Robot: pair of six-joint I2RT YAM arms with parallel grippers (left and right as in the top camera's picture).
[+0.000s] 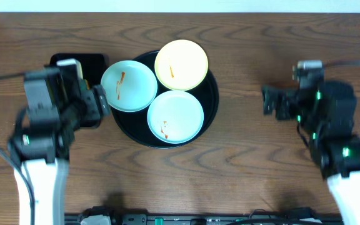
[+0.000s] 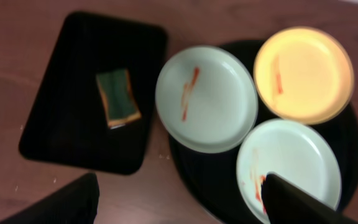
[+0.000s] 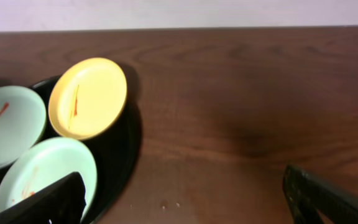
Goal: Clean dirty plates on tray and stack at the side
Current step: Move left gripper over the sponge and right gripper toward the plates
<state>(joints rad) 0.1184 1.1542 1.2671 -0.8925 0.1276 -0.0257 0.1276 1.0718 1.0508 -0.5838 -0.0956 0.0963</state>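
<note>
Seen from overhead, a round black tray (image 1: 212, 100) sits at the middle of a wooden table (image 1: 249, 156), holding three round plates in a tight cluster: a pale yellow plate (image 1: 181, 64) at the far side, a left blue-green plate (image 1: 129, 85) overhanging the tray's left rim, and a near blue-green plate (image 1: 175, 116). Each carries a thin orange-red streak whose long axis runs roughly from near to far. The left gripper (image 1: 100, 103) hovers just beside the left plate, partly covering a rectangular black tray (image 1: 95, 62); the right gripper (image 1: 269, 100) hangs well to the right of the round tray. The left wrist view shows what the arm hides from above: a green sponge (image 2: 117, 98) lying on the rectangular tray, its long axis slightly tilted. It also shows that gripper's fingers spread wide with nothing between them. The right wrist view shows bare table ahead, the plates at far left, and its fingers likewise spread apart, holding nothing.
</note>
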